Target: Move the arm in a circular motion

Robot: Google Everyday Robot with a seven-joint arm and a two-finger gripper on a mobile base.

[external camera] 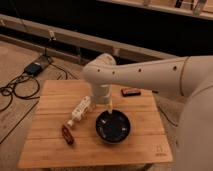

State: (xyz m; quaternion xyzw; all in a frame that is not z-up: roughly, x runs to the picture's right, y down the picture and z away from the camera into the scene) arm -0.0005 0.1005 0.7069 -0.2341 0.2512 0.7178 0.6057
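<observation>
A wooden counter (50, 95) fills the lower middle of the frame, seen from above; the arm (145, 75), white, thick and dotted with small dark screw holes, reaches in from the right edge toward the centre, bends at a rounded elbow above the counter's far side, and drops downward; its narrow end, the gripper (108, 106), hangs at the centre of the frame just over the far rim of a dark round bowl (113, 127); whether it is spread or pressed together cannot be told. A small white bottle (80, 111) lies on its side left of the bowl; a reddish-brown oblong object (67, 134) lies lower left of it; a small dark flat item (131, 91) sits near the counter's far edge, right of the arm. Black cables (15, 90) trail on the floor at left beside a blue device (34, 67).
</observation>
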